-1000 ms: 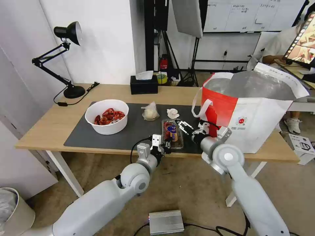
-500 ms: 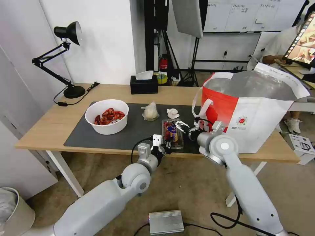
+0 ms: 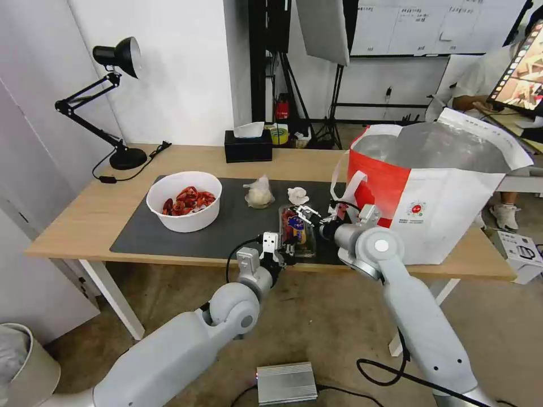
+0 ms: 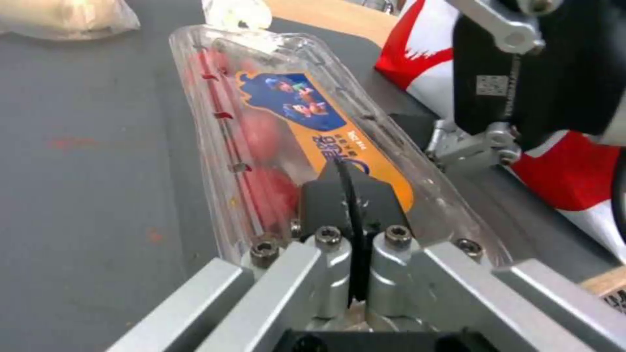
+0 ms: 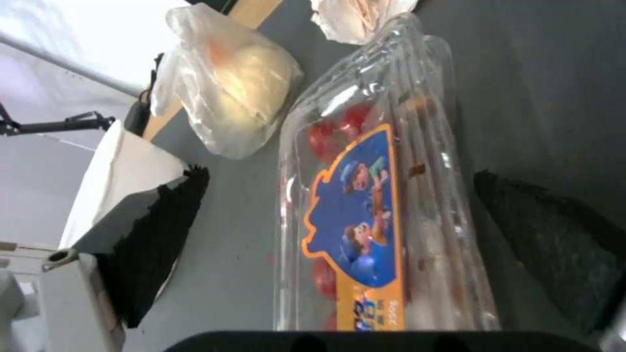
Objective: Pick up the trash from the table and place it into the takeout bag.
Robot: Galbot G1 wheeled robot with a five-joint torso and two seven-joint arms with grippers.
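Black desk lamp (image 3: pixel 116 85) and black tissue box (image 3: pixel 248 146) stand well apart.

Looks like a lab or studio space staged as a desk setup, not a home. Long light-wood table (image 3: pixel 85 220) on white legs against a bare white wall, black articulated desk lamp (image 3: pixel 107 96) on it. Behind: tripod stands (image 3: pixel 334 113) and a softbox panel (image 3: pixel 323 28), whiteboard with written grid (image 3: pixel 430 25). Off to the right, a person seated at a monitor (image 3: pixel 523 68). Bare concrete-like floor with a metal power brick (image 3: pixel 286 382) and loose cables. Waste bin (image 3: pixel 22 367) at the lower left.
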